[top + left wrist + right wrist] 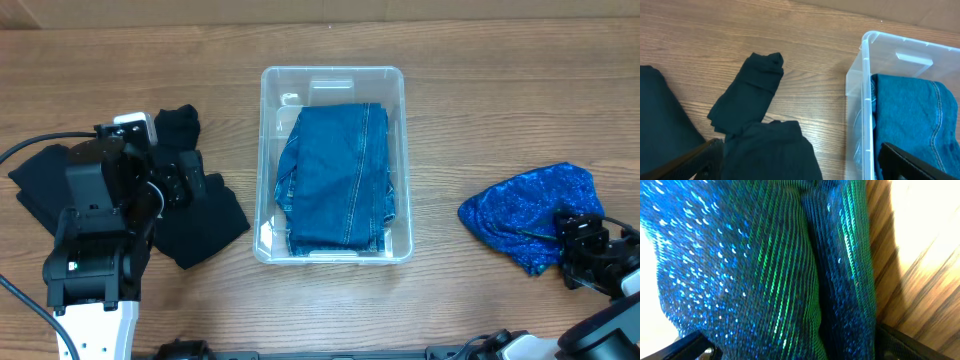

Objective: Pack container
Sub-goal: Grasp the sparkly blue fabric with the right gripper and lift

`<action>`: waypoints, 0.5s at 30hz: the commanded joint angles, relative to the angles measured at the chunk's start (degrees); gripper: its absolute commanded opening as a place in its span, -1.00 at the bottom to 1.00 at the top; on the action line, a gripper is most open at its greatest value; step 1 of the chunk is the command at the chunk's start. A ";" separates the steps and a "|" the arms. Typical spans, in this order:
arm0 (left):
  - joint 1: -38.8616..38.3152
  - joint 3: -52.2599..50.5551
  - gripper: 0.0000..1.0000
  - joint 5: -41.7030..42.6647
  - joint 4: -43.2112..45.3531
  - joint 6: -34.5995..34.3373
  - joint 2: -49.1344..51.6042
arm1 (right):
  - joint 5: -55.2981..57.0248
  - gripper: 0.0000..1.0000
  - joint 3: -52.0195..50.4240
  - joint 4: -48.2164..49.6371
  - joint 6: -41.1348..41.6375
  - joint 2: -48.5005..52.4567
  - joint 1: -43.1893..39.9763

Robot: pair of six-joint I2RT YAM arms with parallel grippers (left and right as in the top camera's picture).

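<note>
The clear plastic container [333,72] stands mid-table with folded blue jeans [338,180] inside. In the left wrist view its wall [860,100] and the jeans [910,115] are at the right. Black garments [200,225] lie left of it. My left gripper [192,178] hovers over them, open, and black cloth [770,150] lies between its wide-spread fingers [705,160]. A blue sequined garment [530,210] lies at the right. My right gripper [580,228] sits at its near edge, open. Its fingers [910,345] straddle the sequined cloth [765,270] without pinching it.
A narrow black piece [752,85] stretches away from the black pile towards the far side. Bare wooden tabletop [450,150] lies between the container and the sequined garment. A black cable [20,150] loops at the left edge.
</note>
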 commanded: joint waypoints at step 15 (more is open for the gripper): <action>-0.33 1.40 1.00 -0.37 0.02 1.09 0.07 | 3.48 -0.58 -7.17 2.78 1.92 4.26 1.36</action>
